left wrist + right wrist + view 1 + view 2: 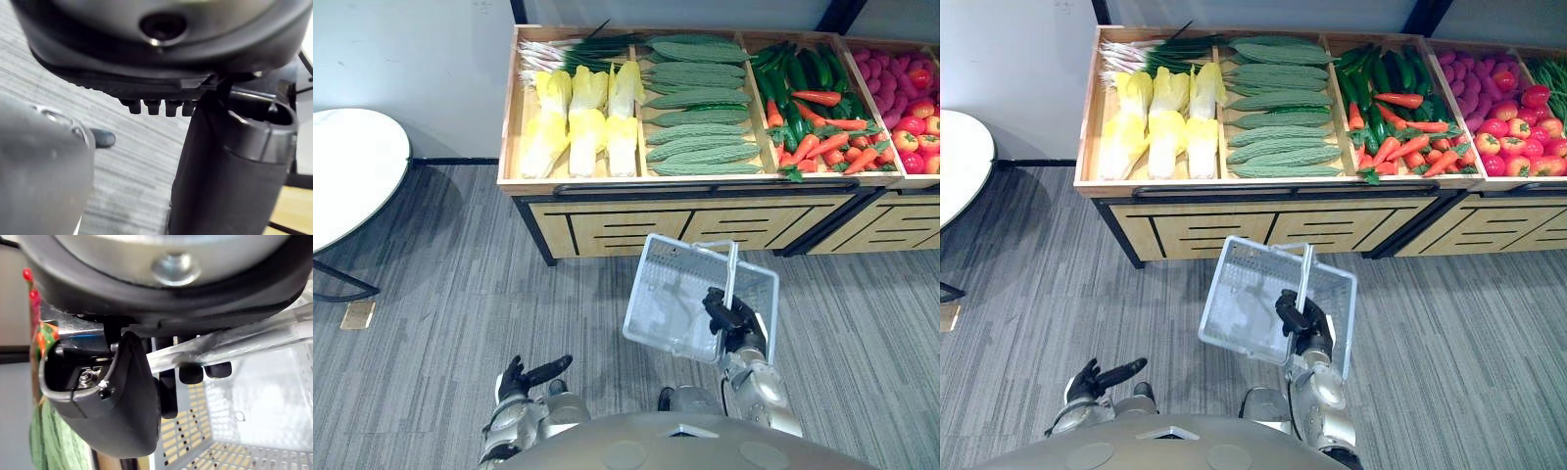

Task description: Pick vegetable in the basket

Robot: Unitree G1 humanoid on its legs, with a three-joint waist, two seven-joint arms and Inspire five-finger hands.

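A light grey plastic basket (677, 294) hangs tilted above the carpet in front of the stand, with nothing inside. My right hand (732, 315) is shut on its clear handle (234, 342), fingers curled round the bar. My left hand (524, 376) stays low near my body over the carpet, fingers straight and relaxed, holding nothing. On the wooden stand (695, 186) lie yellow-white cabbages (585, 117), green bitter gourds (697, 103), green onions (570, 49), cucumbers (800, 78), and orange carrots (822, 142).
Purple and red produce (906, 93) fills the stand's far right bin. A round white table (347, 166) stands at the left. Grey carpet (440, 304) lies between me and the stand.
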